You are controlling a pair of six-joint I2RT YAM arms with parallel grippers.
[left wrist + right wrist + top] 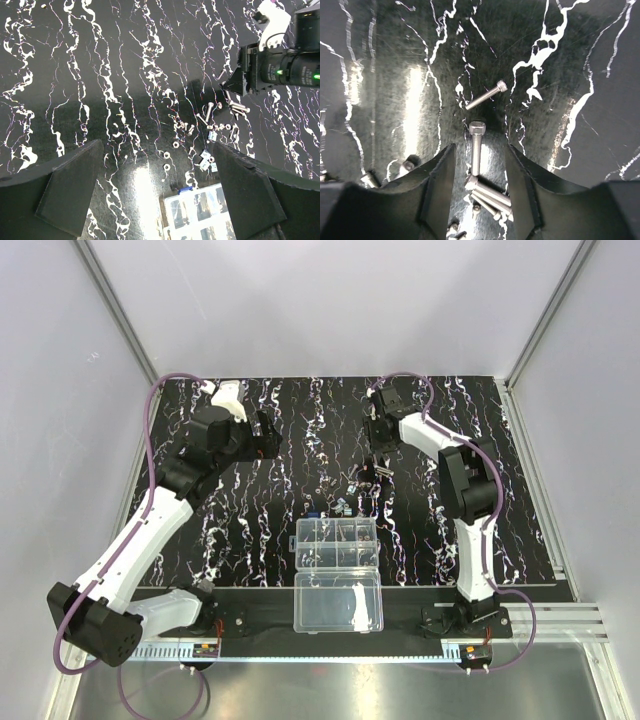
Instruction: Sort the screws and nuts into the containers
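Nearest my bases lies the undivided clear plastic lid half (338,602). Touching its far edge are the small clear plastic compartments (310,540) where everything must end up. A few dark specks seem to sit in some of them, but they are too small for me to say what they are.

Just past the box lies a small blue piece (185,190). Beyond it, loose parts are scattered on the black mat streaked with white (240,530) that covers the desk. The tiny silvery metal nuts (176,144) lie closer to the box and the slim silvery metal screws (210,112) a little farther out. I count more than 10 loose pieces in all.

My right hand (480,150) hangs low over the far side of that scatter with its 2 fingers apart. 1 screw lies lengthwise in the gap, head pointing away, and it touches neither finger as far as I can see. 1 more screw lies tilted just beyond it, and about 3 lie bunched at the near end of the gap.

Farther out and to the left, my left hand (157,145) hovers above the mat, fingers wide apart, holding nothing.

I judge the sorting barely begun: nearly every screw and nut is on the mat. The step in hand looks like picking up that 1 straddled screw.
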